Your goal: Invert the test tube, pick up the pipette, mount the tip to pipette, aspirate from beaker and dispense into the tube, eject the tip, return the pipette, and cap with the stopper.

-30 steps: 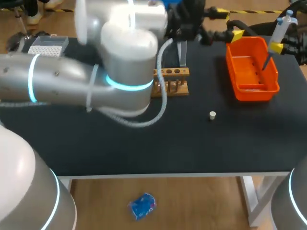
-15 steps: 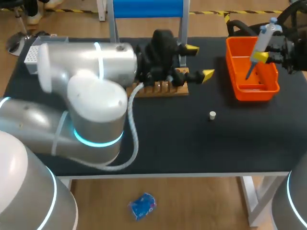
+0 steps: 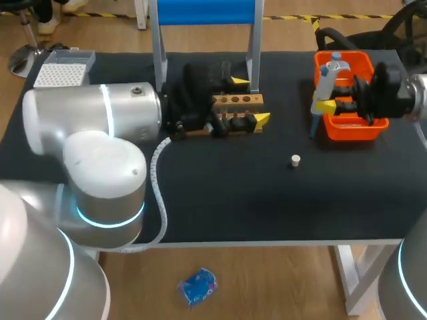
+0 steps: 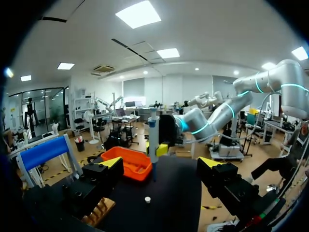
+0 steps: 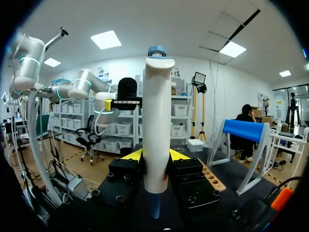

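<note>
A white pipette (image 3: 324, 81) with a blue top stands upright at the left rim of the orange bin (image 3: 363, 67). My right gripper (image 3: 328, 104) is shut on its body. In the right wrist view the pipette (image 5: 155, 140) fills the gap between both yellow-tipped fingers (image 5: 133, 154). My left gripper (image 3: 251, 100) is open over the wooden tube rack (image 3: 233, 101), its tips on either side of the rack's right end. In the left wrist view the left gripper (image 4: 161, 164) holds nothing, and the pipette (image 4: 153, 142) stands ahead of it. A small white stopper (image 3: 295, 160) lies on the black table. I see no test tube or beaker.
A white tip box (image 3: 65, 69) sits at the far left corner. A blue-topped frame (image 3: 205, 12) stands behind the rack. The left arm's bulky elbow (image 3: 107, 180) covers the table's left front. The orange bin (image 4: 128, 162) lies beyond the stopper (image 4: 147, 199).
The right gripper has carried the pipette left, from over the bin's far right to its left rim. The left arm has swung, bringing its open gripper back to the rack.
</note>
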`<state>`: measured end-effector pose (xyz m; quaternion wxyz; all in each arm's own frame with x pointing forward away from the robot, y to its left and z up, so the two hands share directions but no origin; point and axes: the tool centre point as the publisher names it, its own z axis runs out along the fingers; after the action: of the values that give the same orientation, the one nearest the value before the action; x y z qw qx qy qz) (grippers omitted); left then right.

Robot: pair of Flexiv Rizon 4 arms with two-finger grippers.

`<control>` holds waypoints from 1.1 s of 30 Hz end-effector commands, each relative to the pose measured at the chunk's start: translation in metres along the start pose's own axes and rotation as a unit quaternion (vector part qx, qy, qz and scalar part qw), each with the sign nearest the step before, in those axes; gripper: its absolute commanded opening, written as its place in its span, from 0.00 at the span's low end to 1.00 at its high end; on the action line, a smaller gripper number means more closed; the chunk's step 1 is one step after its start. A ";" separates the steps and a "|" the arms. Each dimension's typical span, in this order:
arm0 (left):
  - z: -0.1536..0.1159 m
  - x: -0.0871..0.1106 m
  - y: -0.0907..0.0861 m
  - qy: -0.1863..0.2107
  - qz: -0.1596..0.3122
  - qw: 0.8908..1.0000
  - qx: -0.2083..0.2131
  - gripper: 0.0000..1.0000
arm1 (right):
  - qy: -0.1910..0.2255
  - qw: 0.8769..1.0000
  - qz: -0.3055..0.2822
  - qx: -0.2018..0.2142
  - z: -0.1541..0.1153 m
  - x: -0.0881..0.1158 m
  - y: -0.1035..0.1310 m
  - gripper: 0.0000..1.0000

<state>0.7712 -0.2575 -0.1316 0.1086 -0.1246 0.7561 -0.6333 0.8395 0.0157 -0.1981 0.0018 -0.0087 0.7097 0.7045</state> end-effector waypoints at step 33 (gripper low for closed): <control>0.014 -0.023 0.037 0.050 0.037 0.995 0.079 1.00 | 0.084 0.995 -0.043 -0.031 0.099 0.011 -0.027 0.00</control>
<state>0.7959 -0.2522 -0.1655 0.0988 -0.0556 0.7275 -0.6767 0.8181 0.1031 -0.2235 -0.0219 -0.0906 0.6880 0.7197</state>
